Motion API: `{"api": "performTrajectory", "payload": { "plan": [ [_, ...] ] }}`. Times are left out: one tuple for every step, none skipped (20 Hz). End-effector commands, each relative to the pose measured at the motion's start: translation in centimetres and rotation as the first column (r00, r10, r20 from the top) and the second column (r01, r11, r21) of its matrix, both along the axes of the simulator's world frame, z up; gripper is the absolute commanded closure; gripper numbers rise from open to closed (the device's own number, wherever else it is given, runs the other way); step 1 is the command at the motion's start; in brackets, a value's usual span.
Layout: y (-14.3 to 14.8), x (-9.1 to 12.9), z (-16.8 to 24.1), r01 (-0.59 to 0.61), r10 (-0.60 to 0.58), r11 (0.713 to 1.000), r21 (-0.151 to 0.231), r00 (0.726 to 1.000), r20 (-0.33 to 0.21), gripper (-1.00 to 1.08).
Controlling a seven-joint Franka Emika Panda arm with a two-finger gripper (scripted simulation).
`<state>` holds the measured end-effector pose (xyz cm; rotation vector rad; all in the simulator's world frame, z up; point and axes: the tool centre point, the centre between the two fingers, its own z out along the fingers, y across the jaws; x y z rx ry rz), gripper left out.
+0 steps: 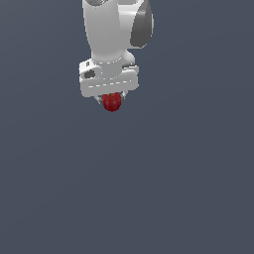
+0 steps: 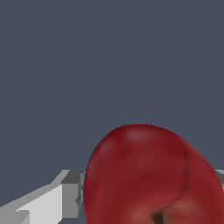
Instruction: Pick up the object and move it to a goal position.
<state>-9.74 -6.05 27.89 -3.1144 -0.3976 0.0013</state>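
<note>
Gripper (image 1: 112, 99) up high in the exterior view, pointing straight down from the white arm (image 1: 110, 30), and it's got something! Tucked right under the white hand is the object (image 1: 112, 102), that small dark red apple, sitting between the short fingers, which peek out only barely on either side of it. The fingers look closed in on it, wide gap, apple filling it, so I'm calling that a hold.

Over to the wrist view, and the object (image 2: 153, 179) is huge in the picture, glossy red with a dark crease and a little dimple, pressed up against a pale grey finger (image 2: 48, 203) on one side. The other finger is only a sliver at the picture's edge, hard to read.

So where are we? By my read, the pick is done and this is the carry: the apple hangs clear with nothing touching it but the gripper. What comes next calls for a steady transfer to the goal, grip kept firm, since a round, smooth thing like this could roll out of a loose pinch.

And the goal? No marker shows in either view, so I can't say which way it lies. Around the arm, just flat dark grey-blue background (image 1: 198, 188), nothing standing in the way that I can see.
</note>
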Motion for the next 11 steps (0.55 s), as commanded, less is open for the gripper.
{"api": "performTrajectory", "payload": {
  "plan": [
    [-0.48, -0.29, 1.18, 0.000, 0.000, 1.000, -0.001, 1.000, 0.001, 1.08],
    [-0.62, -0.37, 1.48, 0.000, 0.000, 1.000, -0.001, 1.000, 0.001, 1.08],
    [-0.74, -0.43, 1.72, 0.000, 0.000, 1.000, -0.001, 1.000, 0.001, 1.08],
    [-0.84, -0.48, 1.91, 0.000, 0.000, 1.000, -0.001, 1.000, 0.001, 1.08],
    [-0.91, -0.50, 2.05, 0.000, 0.000, 1.000, -0.001, 1.000, 0.001, 1.08],
    [-0.94, -0.50, 2.13, 0.000, 0.000, 1.000, -0.001, 1.000, 0.001, 1.08],
    [-0.96, -0.49, 2.15, 0.000, 0.000, 1.000, -0.001, 1.000, 0.001, 1.08],
    [-0.96, -0.46, 2.12, 0.000, 0.000, 1.000, -0.001, 1.000, 0.001, 1.08],
    [-0.93, -0.41, 2.04, 0.000, 0.000, 1.000, -0.001, 1.000, 0.001, 1.08],
    [-0.90, -0.37, 1.97, 0.000, 0.000, 1.000, -0.001, 1.000, 0.001, 1.08],
    [-0.89, -0.36, 1.94, 0.000, 0.000, 1.000, -0.001, 1.000, 0.001, 1.08]
  ]
}}
